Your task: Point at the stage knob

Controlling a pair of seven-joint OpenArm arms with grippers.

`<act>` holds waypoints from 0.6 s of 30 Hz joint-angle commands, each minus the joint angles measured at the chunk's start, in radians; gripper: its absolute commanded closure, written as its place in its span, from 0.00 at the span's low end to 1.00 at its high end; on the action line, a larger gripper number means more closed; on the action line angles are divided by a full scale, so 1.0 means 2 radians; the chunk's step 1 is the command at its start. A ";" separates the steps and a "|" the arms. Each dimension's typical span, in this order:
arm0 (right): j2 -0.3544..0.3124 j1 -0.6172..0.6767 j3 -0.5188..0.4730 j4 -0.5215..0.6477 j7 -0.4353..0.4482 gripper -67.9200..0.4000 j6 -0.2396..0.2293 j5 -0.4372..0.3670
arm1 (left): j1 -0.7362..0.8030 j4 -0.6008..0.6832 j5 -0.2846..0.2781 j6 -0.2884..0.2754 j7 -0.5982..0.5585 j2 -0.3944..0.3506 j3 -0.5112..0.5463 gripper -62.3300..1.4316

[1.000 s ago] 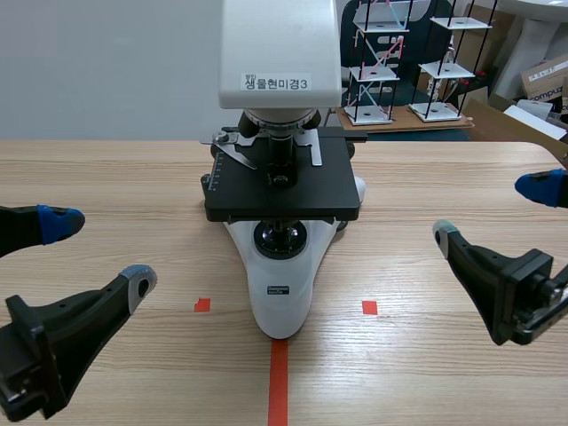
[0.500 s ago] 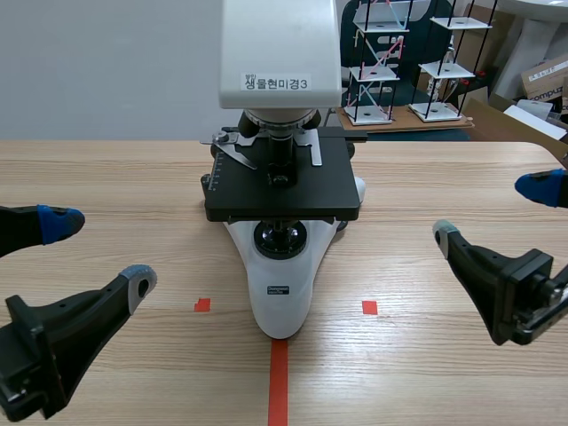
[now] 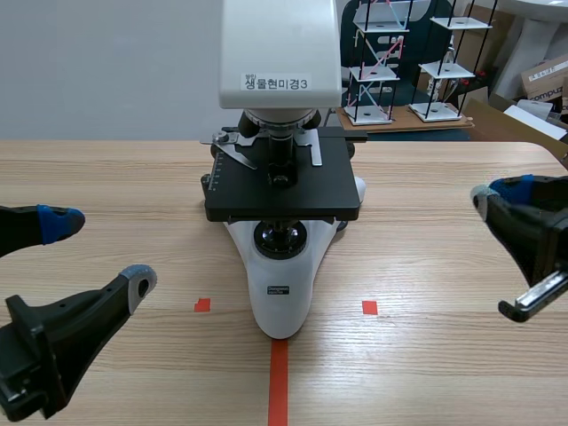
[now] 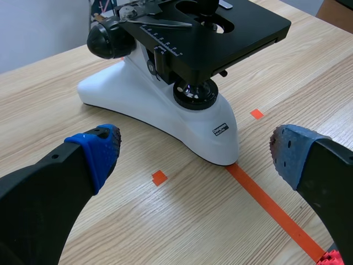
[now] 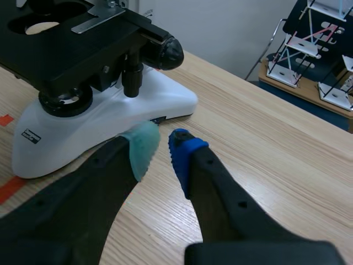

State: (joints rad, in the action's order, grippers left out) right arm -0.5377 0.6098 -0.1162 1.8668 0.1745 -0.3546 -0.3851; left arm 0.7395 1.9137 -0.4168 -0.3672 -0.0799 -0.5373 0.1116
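A white microscope (image 3: 282, 293) with a black stage (image 3: 284, 191) stands at the table's middle. In the right wrist view its stage knob (image 5: 132, 77), a small black cylinder, hangs under the stage beside the big round focus knob (image 5: 165, 52). My right gripper (image 3: 504, 191) hovers to the right of the microscope, well apart from it. Its fingers have come together, with only a narrow slit between the pads (image 5: 164, 144), and hold nothing. My left gripper (image 3: 98, 253) stays raised at the left, wide open and empty, with the microscope base (image 4: 165, 110) ahead of it.
Orange-red tape marks (image 3: 278, 382) lie in front of the microscope. Behind the table's far right edge stand wire racks (image 3: 382, 62) and cardboard boxes (image 3: 546, 80). Bare wood lies between each gripper and the microscope.
My right gripper's fingers have closed from wide open to nearly touching, the lower finger rising to the upper one. The left arm and the microscope have not moved.
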 commanded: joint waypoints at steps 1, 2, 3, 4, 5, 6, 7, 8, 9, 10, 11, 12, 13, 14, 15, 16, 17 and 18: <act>-0.001 -0.012 0.006 -0.012 0.006 0.95 0.002 -0.004 | 0.003 0.006 -0.003 0.001 -0.007 0.002 0.004 0.09; -0.001 -0.018 0.010 -0.019 0.006 0.97 0.001 -0.004 | 0.003 0.006 -0.003 0.001 -0.007 0.002 0.004 0.09; -0.001 -0.025 0.015 -0.029 0.006 0.97 0.001 -0.003 | 0.003 0.006 -0.003 0.001 -0.007 0.002 0.004 0.09; -0.001 -0.033 0.019 -0.037 0.006 0.97 0.001 -0.003 | 0.003 0.006 -0.003 0.001 -0.007 0.002 0.004 0.09; -0.001 -0.042 0.026 -0.048 0.007 0.97 0.001 0.000 | 0.003 0.006 -0.003 0.001 -0.007 0.002 0.004 0.09; -0.001 -0.049 0.030 -0.056 0.009 0.99 0.001 0.003 | 0.003 0.006 -0.003 0.001 -0.007 0.002 0.004 0.09; -0.001 -0.057 0.036 -0.067 0.015 0.99 -0.002 0.009 | 0.003 0.006 -0.003 0.001 -0.007 0.002 0.004 0.09; -0.001 -0.066 0.042 -0.078 0.024 0.99 -0.006 0.015 | 0.003 0.006 -0.003 0.001 -0.007 0.002 0.004 0.09; -0.001 -0.075 0.048 -0.090 0.037 0.99 -0.007 0.023 | 0.003 0.006 -0.003 0.001 -0.007 0.002 0.004 0.09; 0.000 -0.084 0.054 -0.102 0.048 0.99 -0.008 0.031 | 0.003 0.006 -0.003 0.001 -0.007 0.002 0.004 0.09; 0.001 -0.094 0.059 -0.114 0.059 0.99 -0.009 0.039 | 0.003 0.006 -0.003 0.001 -0.007 0.002 0.004 0.09; 0.001 -0.105 0.064 -0.125 0.070 0.99 -0.010 0.047 | 0.003 0.006 -0.003 0.001 -0.007 0.002 0.004 0.09; 0.001 -0.115 0.069 -0.137 0.078 0.99 -0.013 0.052 | 0.003 0.006 -0.003 0.001 -0.007 0.002 0.004 0.09; 0.001 -0.126 0.074 -0.148 0.084 0.99 -0.014 0.056 | 0.003 0.006 -0.003 0.001 -0.007 0.002 0.004 0.09; 0.001 -0.138 0.080 -0.162 0.089 0.99 -0.016 0.058 | 0.003 0.006 -0.003 0.001 -0.007 0.002 0.004 0.09; 0.001 -0.149 0.087 -0.175 0.094 0.99 -0.016 0.059 | 0.003 0.006 -0.003 0.001 -0.007 0.002 0.004 0.09; 0.001 -0.162 0.093 -0.190 0.100 0.99 -0.016 0.059 | 0.003 0.006 -0.003 0.001 -0.007 0.002 0.004 0.09; 0.002 -0.175 0.100 -0.204 0.106 0.99 -0.016 0.059 | 0.003 0.006 -0.003 0.001 -0.007 0.002 0.004 0.09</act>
State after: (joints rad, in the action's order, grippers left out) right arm -0.5266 0.2863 0.0841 1.4532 0.3683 -0.3885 -0.2569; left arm 0.7395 1.9137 -0.4164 -0.3672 -0.0799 -0.5373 0.1116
